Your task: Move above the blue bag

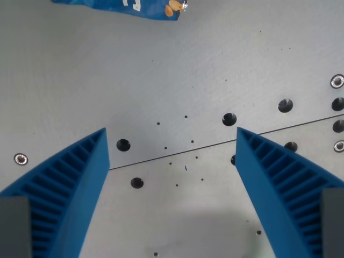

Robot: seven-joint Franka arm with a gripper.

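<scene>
Only the lower edge of the blue bag [126,7] shows, at the top of the wrist view, left of centre, with white lettering and an orange picture at its corner. The rest of it is cut off by the frame. My gripper [171,134] hangs over bare grey table, well below the bag in the picture. Its two ribbed blue fingers [70,183] stand wide apart with nothing between them, so it is open.
The grey metal table [177,64] has a thin seam running across the middle, several dark round holes and a few silver screw heads [337,81] along the wrist view's right and left.
</scene>
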